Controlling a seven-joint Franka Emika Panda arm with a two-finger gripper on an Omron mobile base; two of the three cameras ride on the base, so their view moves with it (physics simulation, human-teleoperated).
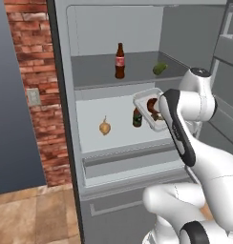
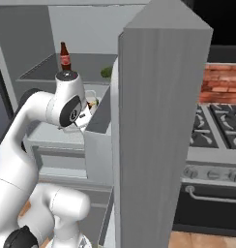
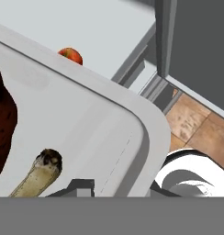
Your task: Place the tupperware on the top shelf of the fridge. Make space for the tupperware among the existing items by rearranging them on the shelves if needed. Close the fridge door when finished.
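Observation:
My gripper is shut on the rim of the tupperware, a shallow white container holding brown drumstick food. It hangs tilted just below the front edge of the top shelf, in front of the white lower shelf. On the top shelf stand a cola bottle and, to the right, a cucumber. The lower shelf carries a beer bottle close behind the tupperware and an onion. An apple peeks over the tupperware. The fridge door stands open at the right.
A brick wall flanks the fridge on the left. A drawer front runs below the shelves. Past the open door sits a stove. Tiled floor lies at the lower left.

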